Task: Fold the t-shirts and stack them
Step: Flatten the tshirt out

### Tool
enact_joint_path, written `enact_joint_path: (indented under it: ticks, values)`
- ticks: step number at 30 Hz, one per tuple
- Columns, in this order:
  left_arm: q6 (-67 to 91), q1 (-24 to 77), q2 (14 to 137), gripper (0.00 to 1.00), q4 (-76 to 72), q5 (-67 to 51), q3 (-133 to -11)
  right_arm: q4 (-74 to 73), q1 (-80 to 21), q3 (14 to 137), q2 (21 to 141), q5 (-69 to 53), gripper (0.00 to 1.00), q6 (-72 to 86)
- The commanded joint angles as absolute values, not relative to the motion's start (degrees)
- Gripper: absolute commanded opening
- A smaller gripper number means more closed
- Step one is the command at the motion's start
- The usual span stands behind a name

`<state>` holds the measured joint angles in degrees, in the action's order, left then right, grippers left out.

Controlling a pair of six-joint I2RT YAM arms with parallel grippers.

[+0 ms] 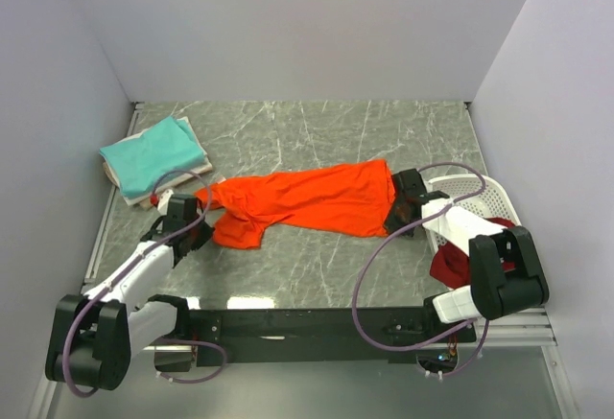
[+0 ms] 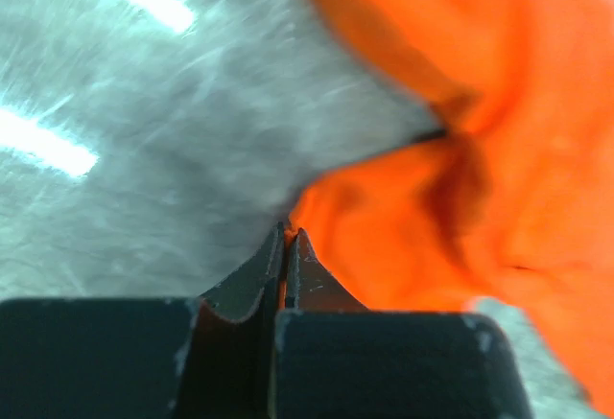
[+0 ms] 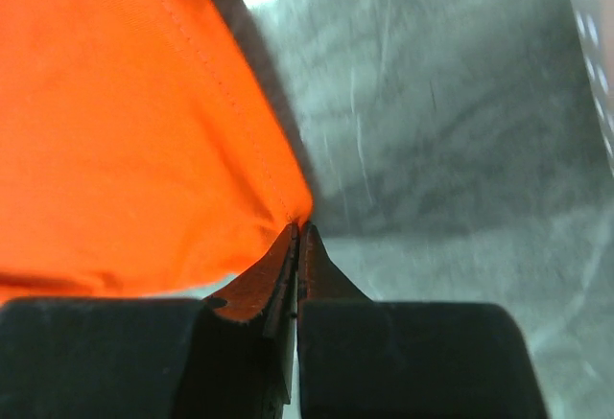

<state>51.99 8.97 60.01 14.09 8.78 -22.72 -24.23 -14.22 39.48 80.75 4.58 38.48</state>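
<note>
A bright orange t-shirt (image 1: 302,201) lies stretched across the middle of the table. My left gripper (image 1: 199,218) is shut on its left end, seen in the left wrist view (image 2: 290,235) pinching orange cloth (image 2: 460,151). My right gripper (image 1: 395,206) is shut on the shirt's right hemmed corner, seen in the right wrist view (image 3: 299,230) with the orange shirt (image 3: 125,131) to its left. A folded teal t-shirt (image 1: 152,153) lies on a folded cream one (image 1: 197,167) at the back left. Dark red cloth sits in the basket.
A white perforated basket (image 1: 475,194) stands at the right, beside my right arm. Grey walls close in the table on three sides. The marbled grey tabletop (image 1: 317,275) shows in front of the orange shirt.
</note>
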Motion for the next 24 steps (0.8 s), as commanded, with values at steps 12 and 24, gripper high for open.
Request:
enact_joint_path:
  ticks: [12, 24]
  values:
    - [40.35, 7.48, 72.32, 0.0, 23.02, 7.12, -73.18, -43.06, -12.66, 82.48, 79.45, 4.22, 0.0, 31.73]
    - [36.92, 6.86, 66.55, 0.0, 22.6, 10.37, -100.99, -36.76, -12.74, 98.79, 64.27, 1.93, 0.0, 26.46]
